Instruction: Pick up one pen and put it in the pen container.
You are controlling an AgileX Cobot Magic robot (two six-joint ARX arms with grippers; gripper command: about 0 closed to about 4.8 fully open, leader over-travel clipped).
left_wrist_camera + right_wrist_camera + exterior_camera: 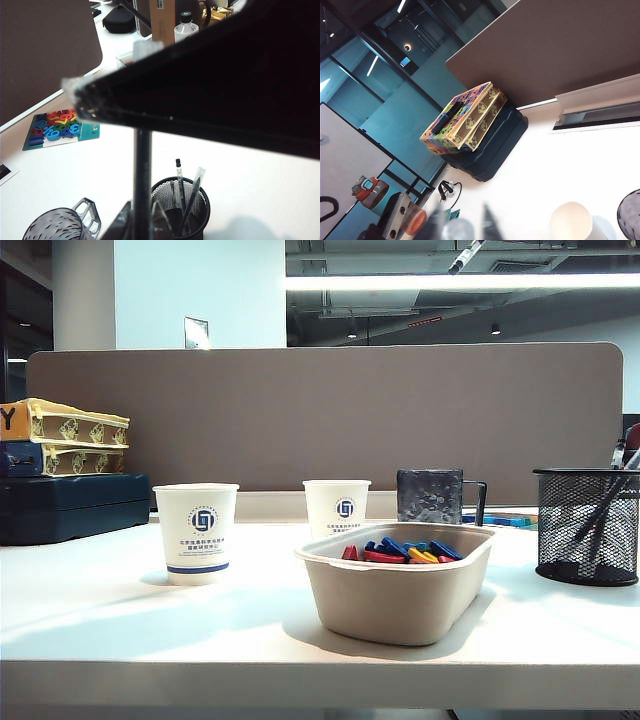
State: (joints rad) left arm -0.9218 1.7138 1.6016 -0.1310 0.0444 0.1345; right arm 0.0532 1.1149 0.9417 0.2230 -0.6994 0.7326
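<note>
left gripper (142,150) closed on pen (142,190), upright above pen container (200,192) for drop | right gripper: off-frame, state cannot tell

The right gripper looms close to the left wrist camera as a dark, blurred finger; the left gripper is clamped on the pen (142,175), whose barrel reaches up the picture from the fingertips at the bottom edge. The right gripper (464,225) shows only two blurred fingertips (487,220), standing apart with the pen's pale, blurred end between them.
</note>
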